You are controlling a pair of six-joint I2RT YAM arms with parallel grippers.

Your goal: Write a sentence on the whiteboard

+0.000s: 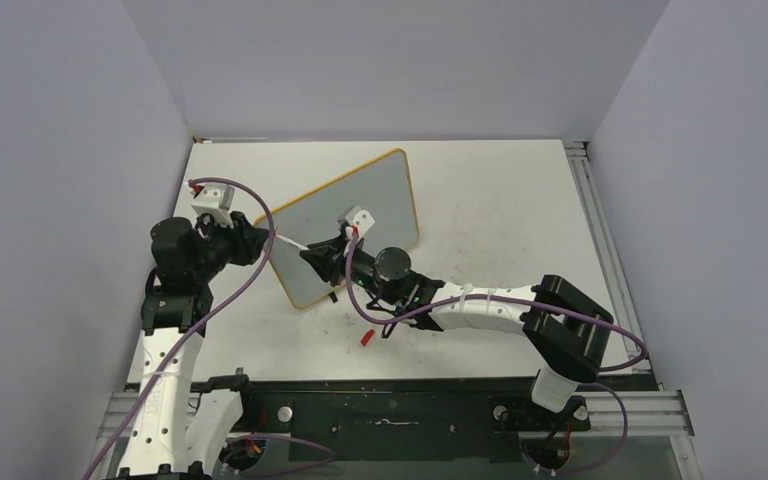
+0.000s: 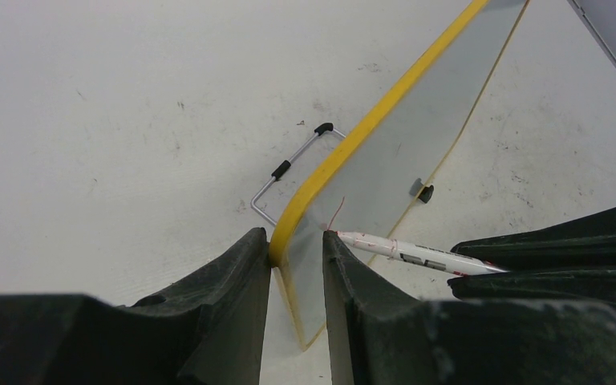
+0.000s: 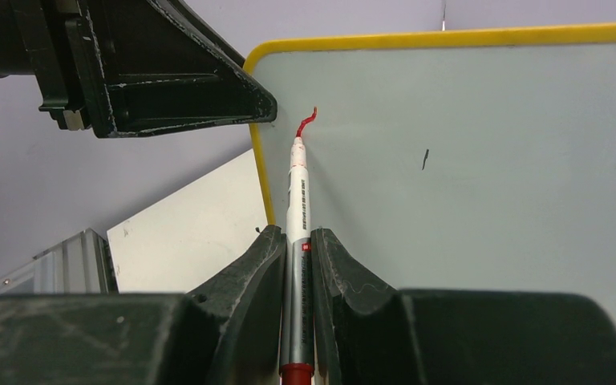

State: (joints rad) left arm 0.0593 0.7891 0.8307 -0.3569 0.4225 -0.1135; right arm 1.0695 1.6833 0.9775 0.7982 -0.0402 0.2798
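Right gripper [image 3: 293, 239] pinching marker [image 3: 298, 188], tip on whiteboard [image 3: 489, 200] near its corner; one short red stroke [image 3: 308, 120] there, sentence barely begun. Left gripper [image 2: 297, 241] part open around whiteboard's edge beside that corner, likely to brace upright board on table [image 2: 112, 120] against pen pressure.

Smooth pale whiteboard [image 3: 489, 160], thin metal wire stand [image 2: 281, 169], matt black textured jaws, scuffed matt table [image 2: 128, 96]

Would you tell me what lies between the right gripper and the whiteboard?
A marker, held in the jaws, tip on the whiteboard at a red stroke; right wrist view.
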